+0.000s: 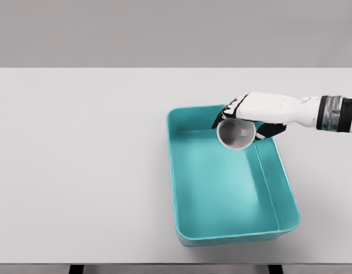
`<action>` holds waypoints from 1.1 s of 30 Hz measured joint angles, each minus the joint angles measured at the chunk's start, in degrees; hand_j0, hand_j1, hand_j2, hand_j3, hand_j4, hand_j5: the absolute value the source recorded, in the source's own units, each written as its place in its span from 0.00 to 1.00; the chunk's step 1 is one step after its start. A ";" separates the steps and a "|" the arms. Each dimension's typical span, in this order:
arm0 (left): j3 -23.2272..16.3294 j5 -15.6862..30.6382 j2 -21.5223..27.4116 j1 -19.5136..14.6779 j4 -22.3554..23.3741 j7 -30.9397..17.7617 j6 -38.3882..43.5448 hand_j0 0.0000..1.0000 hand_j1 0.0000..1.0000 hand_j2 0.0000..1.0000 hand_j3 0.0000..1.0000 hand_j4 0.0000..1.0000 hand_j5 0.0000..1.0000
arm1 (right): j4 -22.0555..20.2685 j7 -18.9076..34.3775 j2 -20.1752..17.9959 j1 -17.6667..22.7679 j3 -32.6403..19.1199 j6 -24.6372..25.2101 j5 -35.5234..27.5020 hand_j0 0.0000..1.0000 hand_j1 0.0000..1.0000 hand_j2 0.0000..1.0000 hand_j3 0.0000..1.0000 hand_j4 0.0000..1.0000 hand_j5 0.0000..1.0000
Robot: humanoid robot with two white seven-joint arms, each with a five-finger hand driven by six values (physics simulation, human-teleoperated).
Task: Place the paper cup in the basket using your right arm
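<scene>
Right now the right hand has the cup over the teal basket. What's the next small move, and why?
Probably open the fingers and let go. The right hand grips the paper cup, tipped with its mouth toward the camera, inside the far rim of the basket, whose floor below looks bare. Lowering slightly first might limit bouncing.

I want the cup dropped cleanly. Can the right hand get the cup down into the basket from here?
Probably yes. The right hand holds the paper cup over the far end of the teal basket, which is open on top with nothing inside to block it.
</scene>
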 measured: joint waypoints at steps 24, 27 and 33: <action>0.00 0.00 0.00 0.00 0.01 0.00 0.00 1.00 1.00 1.00 1.00 1.00 1.00 | -0.30 -0.01 2.54 -0.18 5.13 3.16 10.73 1.00 1.00 1.00 1.00 1.00 1.00; 0.00 0.00 0.00 0.00 0.03 0.00 -0.01 1.00 1.00 1.00 1.00 1.00 1.00 | -0.32 -0.01 2.57 -0.18 5.29 3.01 10.94 1.00 1.00 1.00 1.00 1.00 1.00; 0.00 0.00 0.00 0.00 0.02 0.00 0.01 1.00 1.00 1.00 1.00 1.00 1.00 | -3.06 0.00 -0.55 0.61 2.54 0.74 8.82 1.00 1.00 1.00 1.00 1.00 1.00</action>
